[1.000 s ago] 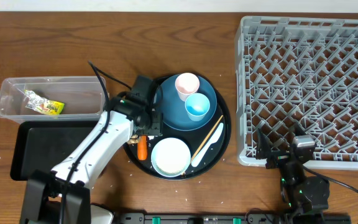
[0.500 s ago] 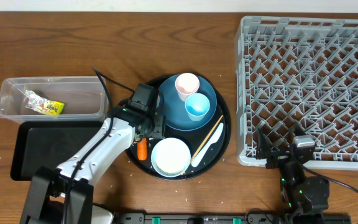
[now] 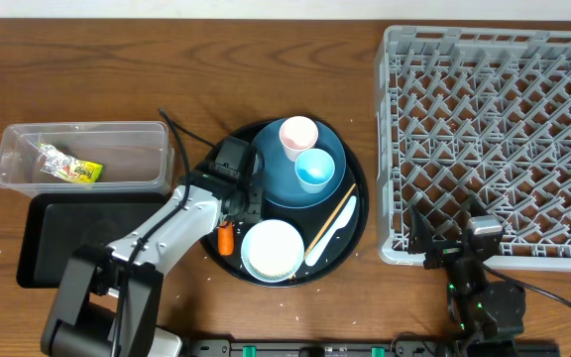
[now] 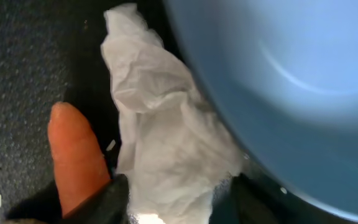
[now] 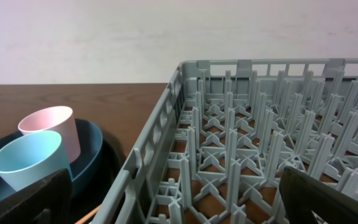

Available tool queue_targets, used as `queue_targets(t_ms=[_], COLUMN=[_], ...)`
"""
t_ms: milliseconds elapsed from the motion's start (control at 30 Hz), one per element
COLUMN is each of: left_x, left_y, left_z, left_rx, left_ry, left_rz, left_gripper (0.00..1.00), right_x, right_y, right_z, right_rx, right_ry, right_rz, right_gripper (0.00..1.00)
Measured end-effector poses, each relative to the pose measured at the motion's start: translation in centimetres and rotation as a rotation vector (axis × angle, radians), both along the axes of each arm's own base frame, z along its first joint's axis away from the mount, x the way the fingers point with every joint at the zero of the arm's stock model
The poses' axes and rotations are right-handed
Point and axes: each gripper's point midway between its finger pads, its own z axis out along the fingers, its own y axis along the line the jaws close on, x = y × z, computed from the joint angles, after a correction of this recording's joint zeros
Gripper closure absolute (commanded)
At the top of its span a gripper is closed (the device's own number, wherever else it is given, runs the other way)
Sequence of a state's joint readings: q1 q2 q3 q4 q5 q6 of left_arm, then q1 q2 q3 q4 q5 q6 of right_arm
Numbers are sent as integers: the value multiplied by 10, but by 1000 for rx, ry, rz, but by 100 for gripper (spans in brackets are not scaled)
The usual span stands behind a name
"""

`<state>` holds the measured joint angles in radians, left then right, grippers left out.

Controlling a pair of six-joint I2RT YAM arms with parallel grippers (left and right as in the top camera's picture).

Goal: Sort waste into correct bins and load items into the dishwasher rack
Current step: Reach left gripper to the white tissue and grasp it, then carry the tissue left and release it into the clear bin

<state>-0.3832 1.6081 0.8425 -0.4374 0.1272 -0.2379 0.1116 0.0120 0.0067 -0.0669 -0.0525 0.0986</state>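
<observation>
In the left wrist view my left gripper (image 4: 176,208) is closing its jaws around the crumpled white paper (image 4: 160,137). The paper lies on the round black tray between the orange carrot (image 4: 76,155) and the rim of the dark-blue plate (image 4: 278,74). From overhead the left gripper (image 3: 234,213) hides the paper, and the carrot (image 3: 226,238) shows just below it. My right gripper (image 3: 451,230) stands open and empty at the front edge of the grey dishwasher rack (image 3: 494,139).
The plate (image 3: 276,178) carries a pink cup (image 3: 298,134) and a light blue cup (image 3: 315,169). A white bowl (image 3: 272,250), white knife (image 3: 333,236) and chopstick (image 3: 337,210) share the round tray (image 3: 358,213). The clear tub (image 3: 13,159) holds a snack wrapper (image 3: 67,167); the flat black tray (image 3: 77,238) lies below it.
My left arm has slid a little to the right and lower over the round tray, and its jaws have closed in on the paper. The right arm has not moved.
</observation>
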Motion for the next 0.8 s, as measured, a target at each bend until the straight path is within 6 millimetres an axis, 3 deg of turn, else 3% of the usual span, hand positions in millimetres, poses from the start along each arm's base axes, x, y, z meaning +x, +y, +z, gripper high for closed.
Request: queue_targets(t_ms=[200, 467, 667, 800], left_x=[5, 2, 20, 38], left_y=[-2, -1, -3, 18], left_z=[2, 11, 70, 118], left_rx=[-7, 1, -44, -96], left_ry=[-21, 2, -110, -238], left_rz=[0, -3, 14, 115], left_gripper=[94, 94, 94, 94], right_x=[0, 0, 0, 0], right_y=[0, 0, 0, 0], right_z=[0, 0, 0, 0], right_rx=[0, 0, 0, 0], right_ry=[0, 0, 0, 0], right_rz=[0, 0, 0, 0], right_gripper=[1, 1, 1, 1])
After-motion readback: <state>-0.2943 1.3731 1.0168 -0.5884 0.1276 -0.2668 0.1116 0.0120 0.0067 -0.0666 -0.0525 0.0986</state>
